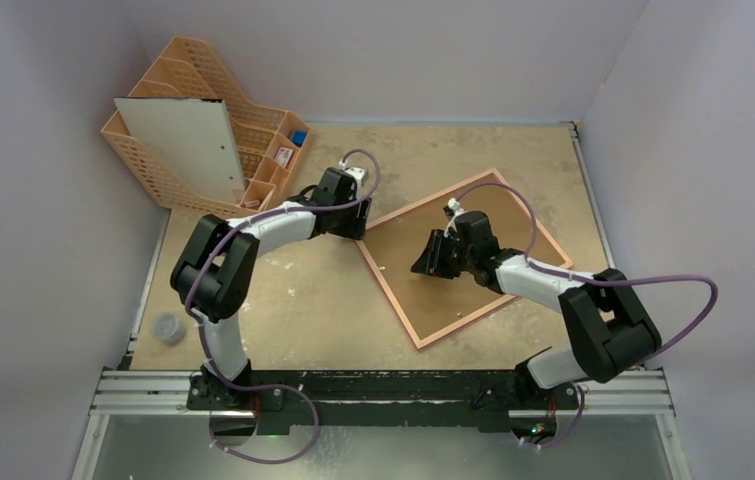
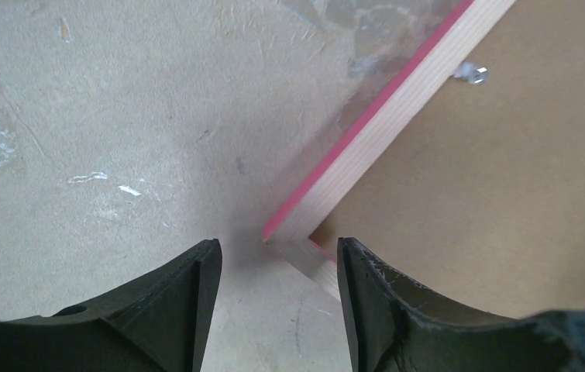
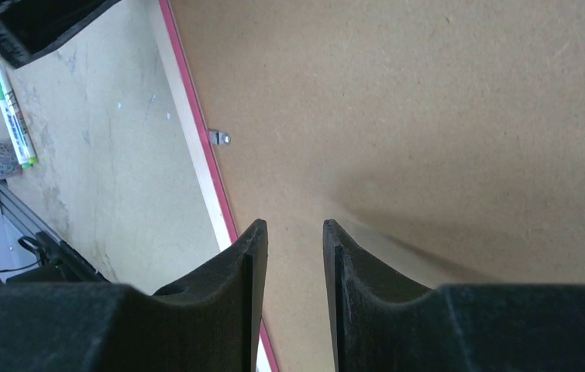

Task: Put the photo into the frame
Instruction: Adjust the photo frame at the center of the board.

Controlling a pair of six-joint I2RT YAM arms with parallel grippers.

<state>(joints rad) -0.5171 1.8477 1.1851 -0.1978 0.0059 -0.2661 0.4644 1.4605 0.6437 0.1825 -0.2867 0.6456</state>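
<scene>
Nearest the overhead lens, two arms rise from the rail (image 1: 403,385) at the table's (image 1: 303,300) near edge and reach toward one frame (image 1: 390,292). It lies face down right of centre, turned diamond-wise with its pale wood reverse up, likely so the back can be loaded. One brown backing board (image 1: 453,305) fills it. The left gripper (image 1: 361,225) sits at the frame's left corner, and the right gripper (image 1: 431,262) is over the board's middle. At the table's far left corner stands one orange organiser (image 1: 138,160) with one pale sheet (image 1: 193,150) leaning in it. The photo's blue print shows nowhere, so I cannot tell whether it is that sheet seen from behind or already lies under the board. From the left wrist, the jaws stand wide and empty with the frame corner just ahead between them, probably placed to square or steady it; one metal tab (image 2: 471,74) shows by the rim. From the right wrist, the jaws are narrow with nothing gripped, poised low over the board, apparently to press it flat. One tab shows here too, and beyond the frame lie two green markers (image 3: 14,116).
</scene>
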